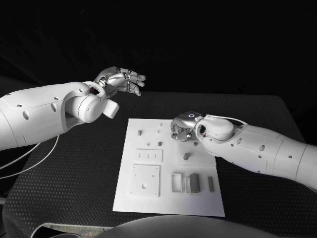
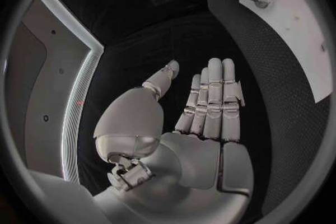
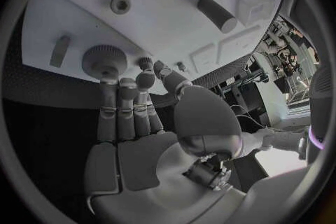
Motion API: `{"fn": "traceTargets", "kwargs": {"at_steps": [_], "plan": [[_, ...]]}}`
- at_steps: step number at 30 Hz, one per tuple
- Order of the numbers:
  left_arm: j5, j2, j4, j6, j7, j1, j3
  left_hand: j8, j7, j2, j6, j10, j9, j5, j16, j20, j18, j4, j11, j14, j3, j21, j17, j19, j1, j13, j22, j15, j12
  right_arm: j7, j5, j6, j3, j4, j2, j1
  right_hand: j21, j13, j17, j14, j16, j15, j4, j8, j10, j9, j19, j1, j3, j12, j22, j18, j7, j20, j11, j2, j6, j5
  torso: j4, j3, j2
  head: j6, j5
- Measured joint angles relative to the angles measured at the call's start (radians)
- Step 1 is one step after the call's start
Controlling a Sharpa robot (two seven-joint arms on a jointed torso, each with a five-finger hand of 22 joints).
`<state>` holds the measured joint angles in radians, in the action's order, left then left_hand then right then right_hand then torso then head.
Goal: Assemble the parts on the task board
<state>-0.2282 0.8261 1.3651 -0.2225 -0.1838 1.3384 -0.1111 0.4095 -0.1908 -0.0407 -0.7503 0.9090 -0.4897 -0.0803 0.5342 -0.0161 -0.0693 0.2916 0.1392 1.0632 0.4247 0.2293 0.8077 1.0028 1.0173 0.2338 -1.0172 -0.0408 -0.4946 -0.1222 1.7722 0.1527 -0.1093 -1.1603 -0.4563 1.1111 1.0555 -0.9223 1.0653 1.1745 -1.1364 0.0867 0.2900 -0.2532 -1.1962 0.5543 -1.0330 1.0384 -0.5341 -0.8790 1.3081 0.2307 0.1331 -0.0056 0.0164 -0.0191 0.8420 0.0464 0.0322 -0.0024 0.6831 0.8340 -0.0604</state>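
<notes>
Hovering over white flat task board (image 1: 130, 198) at its 1 o'clock corner: silver right hand (image 1: 183, 127), fingertips (image 3: 108, 83) reaching round grey knurled part (image 3: 104, 59), grasp unclear. Idling released, far off: silver left hand (image 1: 120, 79).

Both arms (image 1: 37, 116) have smooth white shells with small dark screw holes. A thin pale cable (image 1: 16, 166) loops beneath the left arm. The left hand (image 1: 121, 79) and right hand (image 1: 183, 126) are silver, segmented, with glossy rounded housings.
</notes>
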Motion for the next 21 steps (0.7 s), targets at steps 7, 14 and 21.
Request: {"fn": "traceTargets", "kwargs": {"at_steps": [7,14,21], "plan": [[0.0,0.0,0.001,0.0,0.0,0.002,0.0,0.0,0.0,0.0,0.0,0.0,0.001,0.0,0.0,0.0,0.0,0.0,0.0,0.0,0.0,0.0,0.001,0.0,0.0,0.0,0.0,0.0,0.0,0.0,0.001,0.002,0.0,0.012,0.006,0.0,0.006,-0.003,0.003,0.004,-0.001,0.004,0.0,0.0,-0.002,0.0,0.001,-0.001,0.0,-0.004,0.0,0.0,0.001,-0.007,0.001,0.009,0.011,0.0,0.0006,-0.0002,0.001,0.001,0.0],[0.0,0.0,0.005,0.0,0.0,0.01,0.0,0.0,0.0,0.0,0.0,0.0,0.001,0.0,0.0,0.0,0.0,0.0,0.0,0.0,0.0,-0.004,0.001,0.0,0.0,0.0,0.0,0.0,0.0,0.0,0.002,0.002,0.0,0.04,0.018,-0.004,0.006,-0.004,0.004,0.005,-0.004,0.004,0.0,0.0,-0.003,0.0,0.0,-0.001,0.0,-0.004,0.0,0.0,0.001,-0.007,0.0,0.009,0.011,0.0,0.0025,-0.0005,0.003,0.001,-0.001],[0.0,0.001,0.006,0.0,0.0,0.014,0.0,0.0,0.0,0.0,0.0,0.0,0.001,0.0,0.0,0.0,0.0,0.0,0.0,0.0,0.0,-0.004,0.001,0.0,0.0,0.0,0.0,0.0,0.0,0.0,0.002,0.0,0.0,0.043,0.015,-0.006,0.01,-0.007,0.005,0.005,-0.004,0.004,0.0,0.006,-0.003,-0.003,0.0,-0.006,0.0,-0.004,0.0,0.0,0.0,-0.007,0.0,0.004,0.011,0.0,0.0065,-0.0016,0.007,0.006,-0.002]]}}
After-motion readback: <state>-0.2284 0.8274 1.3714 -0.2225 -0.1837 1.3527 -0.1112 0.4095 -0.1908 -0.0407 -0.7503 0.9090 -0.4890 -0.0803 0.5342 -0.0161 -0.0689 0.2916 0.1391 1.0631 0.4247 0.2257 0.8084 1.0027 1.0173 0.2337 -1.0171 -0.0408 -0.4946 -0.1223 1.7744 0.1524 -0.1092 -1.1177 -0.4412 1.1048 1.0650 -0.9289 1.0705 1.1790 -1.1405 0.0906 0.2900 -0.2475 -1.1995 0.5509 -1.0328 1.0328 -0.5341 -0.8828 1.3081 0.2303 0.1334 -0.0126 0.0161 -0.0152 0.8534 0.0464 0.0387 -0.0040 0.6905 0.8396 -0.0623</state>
